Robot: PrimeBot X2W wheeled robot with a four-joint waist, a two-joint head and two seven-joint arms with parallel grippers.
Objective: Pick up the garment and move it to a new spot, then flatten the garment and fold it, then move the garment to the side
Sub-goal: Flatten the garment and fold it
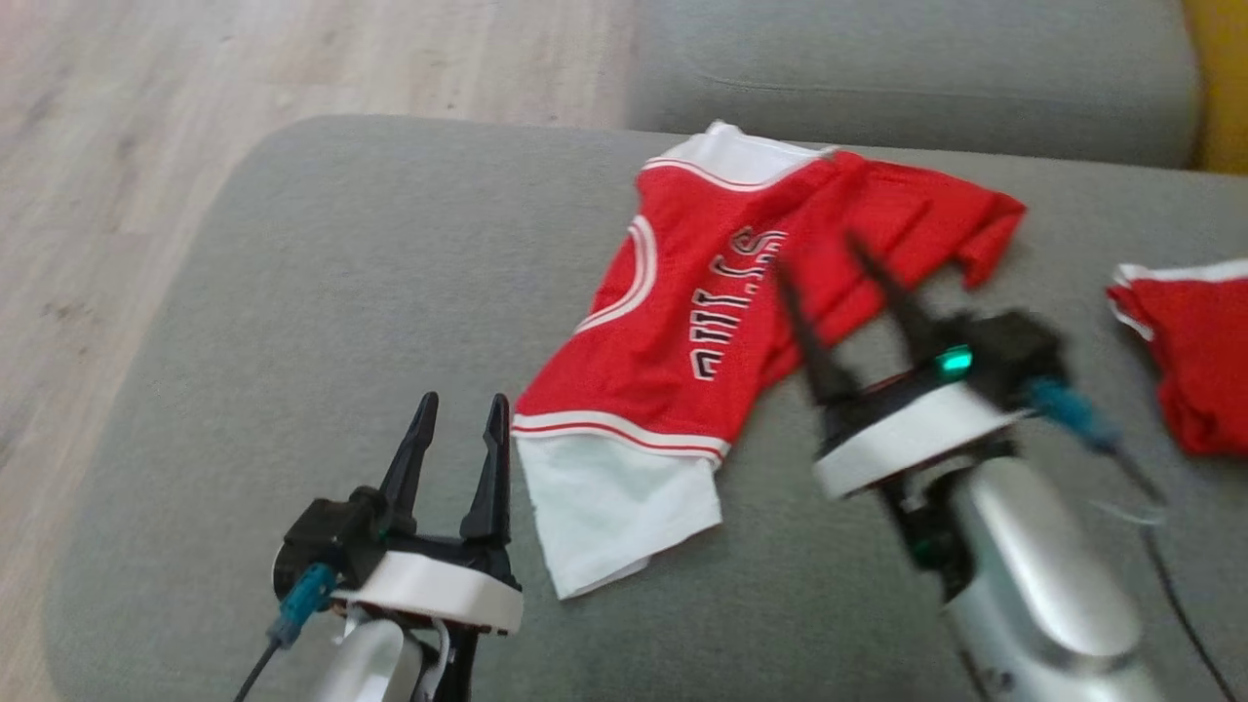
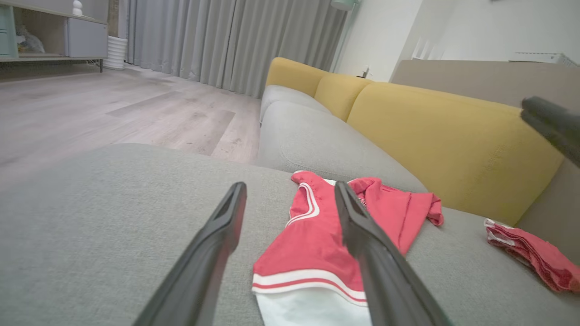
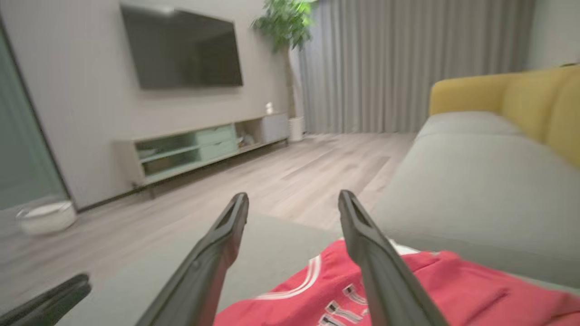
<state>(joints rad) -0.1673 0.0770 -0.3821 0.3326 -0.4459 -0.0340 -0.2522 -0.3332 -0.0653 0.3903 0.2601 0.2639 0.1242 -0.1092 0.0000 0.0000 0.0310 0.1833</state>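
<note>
The red basketball jersey (image 1: 682, 322) is lying on the grey sofa seat (image 1: 292, 292), its white-trimmed neck pointing away from us and a white panel spreading out at the near end. Its left half is lying fairly flat while the far right side is bunching into a fold, so we are judging the flattening unfinished. We are reading this spread-out placement as set-up for the fold, with the lettering facing up and bare cushion all round. A second red garment (image 1: 1189, 351) is sitting well apart at the right, out of the way. Our right gripper (image 1: 817, 255) is hovering over the jersey's right part with its fingers spread wide and gripping nothing; we cannot tell whether the tips are touching the cloth, since this arm is showing blurred. Our left gripper (image 1: 464, 400) is waiting just beside the white panel's left edge, fingers likewise parted and empty, probably placed to take that near corner.
</note>
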